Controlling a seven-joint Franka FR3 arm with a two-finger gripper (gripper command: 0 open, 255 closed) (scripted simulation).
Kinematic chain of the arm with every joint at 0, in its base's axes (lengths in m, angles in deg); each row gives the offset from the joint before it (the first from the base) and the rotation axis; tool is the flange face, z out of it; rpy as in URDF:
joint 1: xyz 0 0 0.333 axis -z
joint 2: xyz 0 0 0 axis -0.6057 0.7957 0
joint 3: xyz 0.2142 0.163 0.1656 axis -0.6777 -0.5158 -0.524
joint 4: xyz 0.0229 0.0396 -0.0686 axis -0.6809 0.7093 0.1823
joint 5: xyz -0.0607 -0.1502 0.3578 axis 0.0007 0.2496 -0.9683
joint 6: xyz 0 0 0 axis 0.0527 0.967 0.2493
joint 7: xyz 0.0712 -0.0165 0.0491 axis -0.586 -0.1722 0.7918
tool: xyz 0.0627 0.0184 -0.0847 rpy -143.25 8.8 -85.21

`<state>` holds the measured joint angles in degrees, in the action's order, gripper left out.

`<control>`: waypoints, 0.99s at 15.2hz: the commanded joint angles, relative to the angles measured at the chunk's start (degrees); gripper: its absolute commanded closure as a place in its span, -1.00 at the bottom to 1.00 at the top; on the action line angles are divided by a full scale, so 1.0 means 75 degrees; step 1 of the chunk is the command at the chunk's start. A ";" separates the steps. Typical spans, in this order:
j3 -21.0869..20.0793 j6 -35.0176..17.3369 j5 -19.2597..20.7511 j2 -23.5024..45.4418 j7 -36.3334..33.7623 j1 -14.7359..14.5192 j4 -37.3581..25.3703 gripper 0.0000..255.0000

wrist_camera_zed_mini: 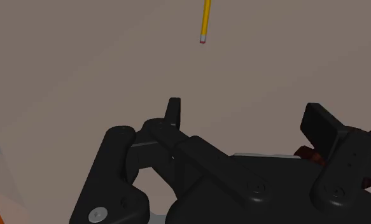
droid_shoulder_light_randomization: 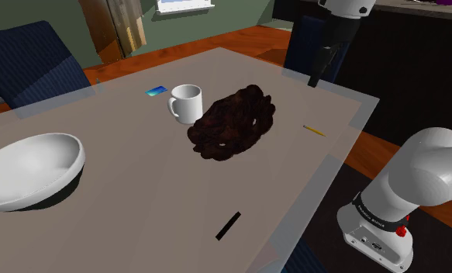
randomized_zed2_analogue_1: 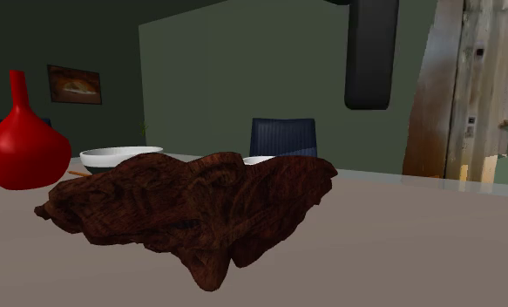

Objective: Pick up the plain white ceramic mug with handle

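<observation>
The white mug (droid_shoulder_light_randomization: pixel 186 102) stands upright on the grey table (droid_shoulder_light_randomization: pixel 123 194), its handle turned toward the shoulder view's left. A dark brown lumpy mass (droid_shoulder_light_randomization: pixel 233 122) lies right beside it. My gripper (droid_shoulder_light_randomization: pixel 315 78) hangs high over the table's far right corner, well away from the mug and beyond the lump. In the wrist view the gripper (wrist_camera_zed_mini: pixel 246 119) is open, its fingers (wrist_camera_zed_mini: pixel 172 112) apart with nothing between them, above bare table near a yellow pencil (wrist_camera_zed_mini: pixel 205 19). In the second exterior view the lump (randomized_zed2_analogue_1: pixel 191 209) hides the mug except for a sliver of white rim (randomized_zed2_analogue_1: pixel 259 160).
A large white bowl (droid_shoulder_light_randomization: pixel 30 169) sits at the shoulder view's left. A small blue card (droid_shoulder_light_randomization: pixel 156 91) lies behind the mug, the pencil (droid_shoulder_light_randomization: pixel 314 130) is near the right edge, and a black strip (droid_shoulder_light_randomization: pixel 228 225) is near the front. A red vase (randomized_zed2_analogue_1: pixel 21 139) and blue chairs (randomized_zed2_analogue_1: pixel 282 137) stand around.
</observation>
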<state>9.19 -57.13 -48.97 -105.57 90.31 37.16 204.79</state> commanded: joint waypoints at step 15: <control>-0.1560 -0.1008 -0.0169 0.4092 -0.2092 -0.0035 -0.2790 -1.00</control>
<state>-1.82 -64.33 -50.50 -77.01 75.79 36.90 185.43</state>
